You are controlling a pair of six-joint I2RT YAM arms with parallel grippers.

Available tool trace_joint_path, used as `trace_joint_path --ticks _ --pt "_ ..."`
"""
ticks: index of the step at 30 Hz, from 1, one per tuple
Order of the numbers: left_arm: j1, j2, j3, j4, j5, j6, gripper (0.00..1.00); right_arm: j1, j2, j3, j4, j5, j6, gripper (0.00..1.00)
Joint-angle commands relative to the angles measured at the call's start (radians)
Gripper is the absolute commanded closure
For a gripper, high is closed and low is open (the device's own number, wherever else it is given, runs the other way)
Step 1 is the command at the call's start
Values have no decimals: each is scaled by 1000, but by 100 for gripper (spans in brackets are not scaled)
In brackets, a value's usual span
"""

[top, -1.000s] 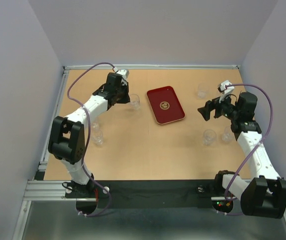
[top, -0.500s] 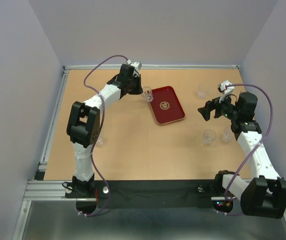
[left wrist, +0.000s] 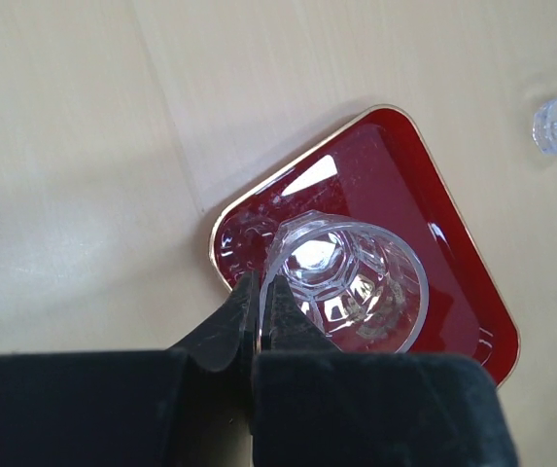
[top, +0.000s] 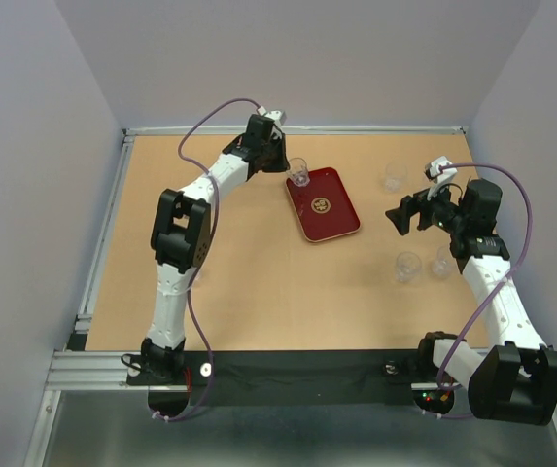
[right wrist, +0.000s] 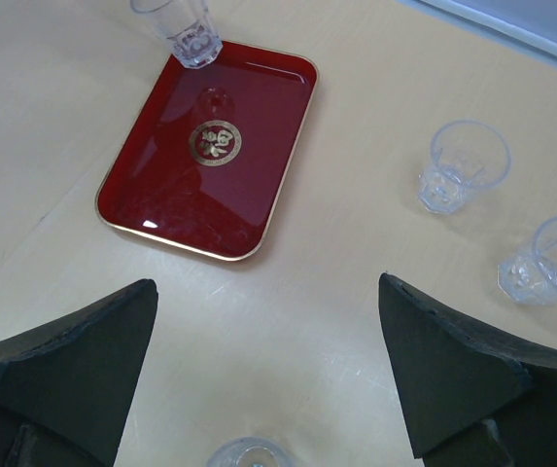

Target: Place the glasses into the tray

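The dark red tray with a gold emblem lies at the table's middle back. My left gripper is shut on the rim of a clear glass and holds it over the tray's far left corner. In the left wrist view the fingertips pinch the glass wall above the tray. My right gripper is open and empty, to the right of the tray. The right wrist view shows the tray and the held glass.
Four more glasses stand on the right: two at the back and two nearer. Three of them also show in the right wrist view. The left arm stretches across the table's left half.
My left gripper has carried the glass to the right, from left of the tray to over its far left corner. The right arm has not moved.
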Motion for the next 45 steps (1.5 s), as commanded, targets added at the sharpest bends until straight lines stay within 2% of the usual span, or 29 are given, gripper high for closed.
trace_joint_path --ticks 1,10,14,16,22,29,34,35,41,45 --pt "-8 13 86 -23 -22 -11 100 -6 -18 -14 21 -11 -9 0" --pt "-19 62 143 -64 -96 5 100 -6 -22 -14 21 -5 -10 0" --pt "-22 68 157 -72 -114 9 88 -6 -20 -12 21 0 -14 0" --pt "-28 80 184 -88 -114 15 77 -7 -20 -14 21 3 -15 0" --pt "-40 84 200 -107 -110 25 62 -9 -18 -14 21 12 -21 0" --pt "-40 -17 192 -106 -133 46 48 -15 -23 -17 21 11 -29 0" --pt "-40 -195 87 -43 -188 72 34 -27 -28 -27 22 -12 -56 0" --pt "-40 -226 24 -26 -194 75 30 -32 -28 -29 21 -18 -59 0" --pt "-39 -481 -197 53 -272 118 22 -47 -45 -47 21 -90 -95 0" --pt "-30 -666 -410 95 -355 149 16 -56 -45 -61 18 -117 -115 0"
